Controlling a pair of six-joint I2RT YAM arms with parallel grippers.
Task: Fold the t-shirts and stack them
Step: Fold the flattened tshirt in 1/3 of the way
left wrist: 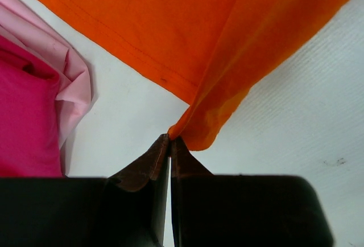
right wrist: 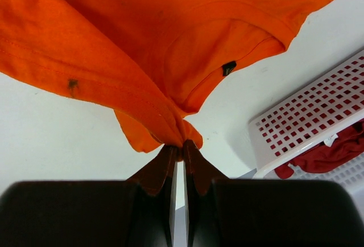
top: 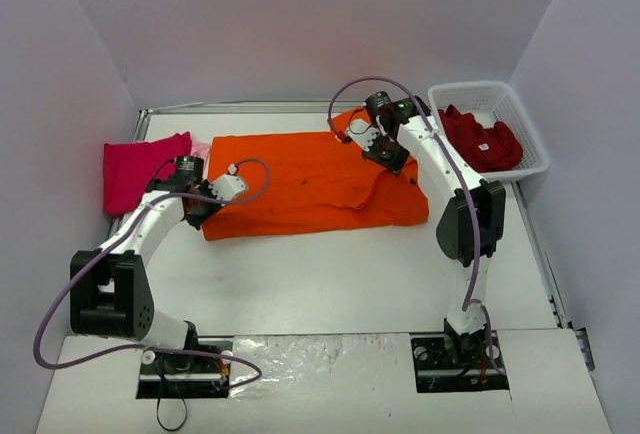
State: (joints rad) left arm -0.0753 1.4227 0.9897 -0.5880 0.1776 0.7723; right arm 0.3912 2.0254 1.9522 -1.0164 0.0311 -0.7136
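orange shirt (top: pixel 300 179) looks light, floppy; left gripper (left wrist: pixel 170 140) pinches its hem corner, right gripper (right wrist: pixel 177 145) a fold near the collar.

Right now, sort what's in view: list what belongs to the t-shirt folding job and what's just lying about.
Job:
- orange t-shirt, pinched by left claw and right claw
- magenta t-shirt
- pale pink t-shirt peeking out beside it
- dark red t-shirts

Lying about:
- white lattice basket, holding the dark red ones

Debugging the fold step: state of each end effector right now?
Left end effector: closed, pinching the orange t-shirt.
Right end effector: closed on the orange t-shirt too.
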